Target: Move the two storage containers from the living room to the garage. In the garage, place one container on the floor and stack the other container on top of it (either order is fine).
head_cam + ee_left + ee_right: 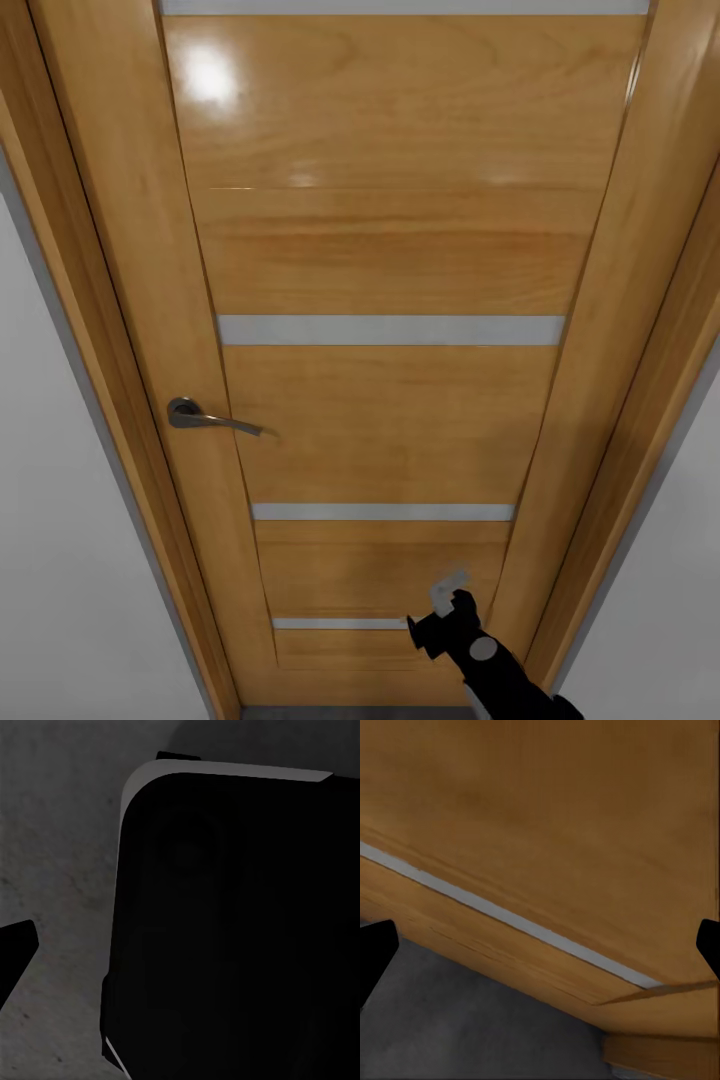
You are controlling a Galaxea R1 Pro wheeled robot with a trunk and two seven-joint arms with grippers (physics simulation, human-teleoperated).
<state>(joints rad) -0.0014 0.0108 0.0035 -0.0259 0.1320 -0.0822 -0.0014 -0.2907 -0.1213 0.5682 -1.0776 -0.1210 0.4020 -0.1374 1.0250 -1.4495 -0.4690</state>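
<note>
The two storage containers are out of view. An orange-brown wooden door (390, 250) with grey strips stands shut right in front of me, its metal lever handle (205, 417) on the left. My right gripper (447, 592) is held low in front of the door's bottom right panel. In the right wrist view that gripper (540, 949) is open and empty, facing the door's bottom edge (547, 892) above the dark grey floor (457, 1027). One finger (15, 956) of my left gripper shows wide to the side over grey floor (60, 870), with nothing in it.
White walls (60, 560) flank the wooden door frame (110, 300) on both sides. A black part of my own body (240, 930) lies close beside the left gripper. The door is very near, leaving little room ahead.
</note>
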